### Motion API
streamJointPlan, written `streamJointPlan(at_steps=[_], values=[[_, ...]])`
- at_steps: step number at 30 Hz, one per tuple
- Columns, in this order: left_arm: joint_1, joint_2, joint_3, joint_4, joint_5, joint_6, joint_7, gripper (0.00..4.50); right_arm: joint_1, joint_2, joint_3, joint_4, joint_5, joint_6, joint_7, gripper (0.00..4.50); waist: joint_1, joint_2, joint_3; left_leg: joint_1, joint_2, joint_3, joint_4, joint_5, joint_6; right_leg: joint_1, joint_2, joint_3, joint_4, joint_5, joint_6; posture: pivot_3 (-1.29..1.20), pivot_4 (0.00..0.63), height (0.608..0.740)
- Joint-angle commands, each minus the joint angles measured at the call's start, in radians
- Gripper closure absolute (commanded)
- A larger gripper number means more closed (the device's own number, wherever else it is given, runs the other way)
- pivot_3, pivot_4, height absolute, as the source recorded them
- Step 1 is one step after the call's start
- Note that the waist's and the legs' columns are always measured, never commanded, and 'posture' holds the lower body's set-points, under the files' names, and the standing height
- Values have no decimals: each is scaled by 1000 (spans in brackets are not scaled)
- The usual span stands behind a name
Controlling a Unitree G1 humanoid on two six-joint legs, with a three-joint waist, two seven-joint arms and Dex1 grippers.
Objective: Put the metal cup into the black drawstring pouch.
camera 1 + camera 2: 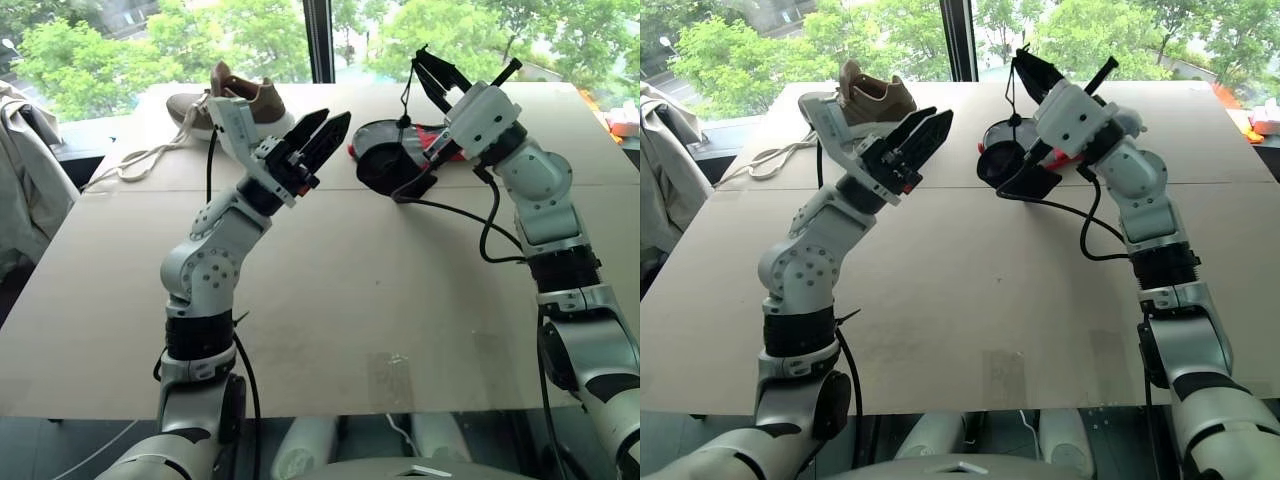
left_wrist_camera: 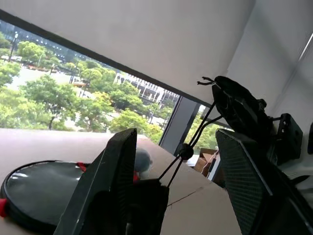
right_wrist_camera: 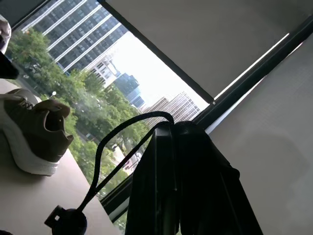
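The right hand was seen clamped shut on the drawstring cord, with the black drawstring pouch hung above the desk near its far edge. The left hand was held partly open, empty.

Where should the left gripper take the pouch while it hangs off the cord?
Probably its gathered top edge, just under the toggle, coming in from the robot's left. The right gripper pinches the cord above, so the pouch hangs slack there, and the open left gripper faces that side.
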Motion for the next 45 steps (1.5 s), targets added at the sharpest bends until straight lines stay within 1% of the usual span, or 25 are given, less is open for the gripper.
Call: streamJointPlan(at_steps=[1, 6, 9, 20, 30, 32, 33, 37, 42, 45], values=[[-63, -21, -13, 34, 17, -44, -61, 1865, -44, -17, 1, -56, -1, -32, 21, 4500, -3, 0, 0, 0, 0, 0, 0, 0, 0, 0, 0, 0, 0, 0, 0, 0, 150, 736], [-96, -33, -30, 71, 55, -56, -88, 1865, -44, -12, 5, -63, 5, -29, 36, 4500, -5, 0, 0, 0, 1, 0, -1, 0, 0, -2, 0, 1, 0, 0, 0, 0, 150, 736], [-88, -23, -52, 77, 96, -67, -111, 1865, -45, -5, 7, -76, 10, -20, 43, 4500, -5, 0, 0, -1, 1, 0, -1, 0, 0, -2, 0, 1, 0, 0, 0, 0, 150, 736], [-87, -45, -93, 122, 179, -102, -161, 1865, -47, 29, 19, -135, 30, 29, 71, 4500, -4, 0, 0, -1, 1, 0, -1, 0, 0, -2, 0, 1, 0, 0, 0, 0, 150, 736], [-96, -67, -92, 148, 193, -106, -172, 1865, -39, 45, 19, -172, 37, 62, 82, 4500, -4, 0, 0, -1, 1, 0, -1, 0, 0, -2, 0, 1, 1, 0, 0, 0, 150, 736], [-96, -71, -87, 149, 193, -107, -172, 2246, -35, 46, 19, -175, 37, 63, 83, 4500, -4, 0, 0, -1, 1, 0, -1, 0, 0, -2, 0, 1, 1, 0, 0, 0, 150, 736], [-96, -73, -84, 149, 191, -107, -172, 2584, -34, 47, 19, -175, 36, 64, 84, 4500, -4, 0, 0, -1, 1, 0, -1, 0, 0, -2, 0, 1, 1, 0, 0, 0, 150, 736], [-94, -74, -83, 146, 190, -104, -175, 4268, -28, 49, 20, -178, 35, 66, 88, 4500, -4, 0, 0, -1, 1, 0, 0, 0, 0, -2, 0, 1, 1, 0, 0, 0, 150, 736], [-78, -65, -95, 135, 206, -98, -174, 4317, -35, 54, 12, -177, 36, 67, 79, 4500, -4, 0, 0, -1, 1, 0, 0, 0, 0, -2, 0, 1, 1, 0, 0, 0, 150, 736], [-53, -41, -119, 132, 245, -99, -183, 4318, -68, 66, -22, -171, 51, 82, 40, 4500, -5, 0, 0, -1, 1, 0, 0, 0, 0, -2, 1, 1, 1, 0, 0, 0, 150, 736]])
